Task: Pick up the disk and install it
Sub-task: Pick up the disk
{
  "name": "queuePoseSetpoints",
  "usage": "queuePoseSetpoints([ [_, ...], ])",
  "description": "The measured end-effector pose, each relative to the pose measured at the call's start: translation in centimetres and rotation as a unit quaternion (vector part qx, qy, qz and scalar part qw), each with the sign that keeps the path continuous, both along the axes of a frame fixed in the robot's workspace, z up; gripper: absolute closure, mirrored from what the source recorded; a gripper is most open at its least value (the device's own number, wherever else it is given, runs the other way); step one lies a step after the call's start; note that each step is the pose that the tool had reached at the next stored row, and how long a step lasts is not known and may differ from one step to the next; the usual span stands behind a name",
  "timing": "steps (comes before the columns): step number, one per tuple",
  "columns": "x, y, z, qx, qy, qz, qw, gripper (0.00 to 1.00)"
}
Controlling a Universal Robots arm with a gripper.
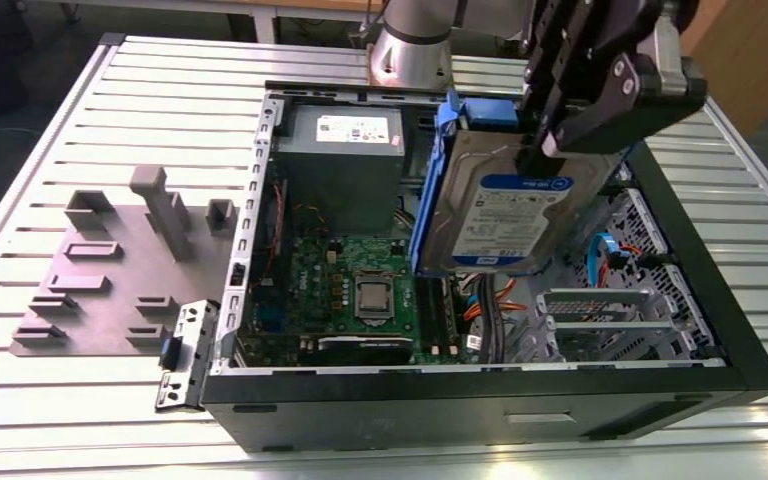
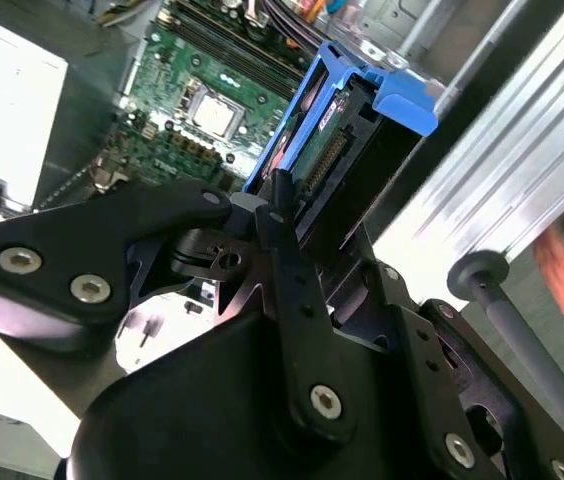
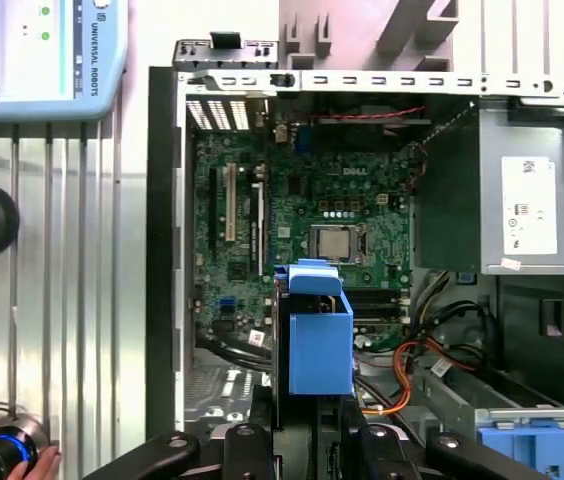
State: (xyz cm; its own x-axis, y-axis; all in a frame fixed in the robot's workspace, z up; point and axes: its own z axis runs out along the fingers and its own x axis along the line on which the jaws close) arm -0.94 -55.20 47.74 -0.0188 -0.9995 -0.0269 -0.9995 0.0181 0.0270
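The gripper (image 1: 540, 158) is clamped on the disk (image 1: 515, 220) at its upper end. The disk hangs on edge straight below, long axis pointing down (label facing outward), over the open case (image 1: 491, 390).

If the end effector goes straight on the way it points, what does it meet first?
The end effector holds the disk, which leads. Straight ahead lies the motherboard, likely at the memory slots beside the processor; depth is unclear.
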Motion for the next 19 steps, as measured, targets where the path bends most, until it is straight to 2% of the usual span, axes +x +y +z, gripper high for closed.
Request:
queuePoseSetpoints([
  [7,0.00,-2.03,0.00,0.0000,0.0000,0.000,1.00000,0.65],
  [9,-0.01,-2.18,0.00,0.0000,0.0000,0.000,1.00000,0.65],
  [15,0.00,-2.22,0.00,0.0000,0.0000,0.000,1.00000,0.65],
  [19,0.00,-2.41,0.00,0.0000,0.0000,0.000,1.00000,0.65],
])
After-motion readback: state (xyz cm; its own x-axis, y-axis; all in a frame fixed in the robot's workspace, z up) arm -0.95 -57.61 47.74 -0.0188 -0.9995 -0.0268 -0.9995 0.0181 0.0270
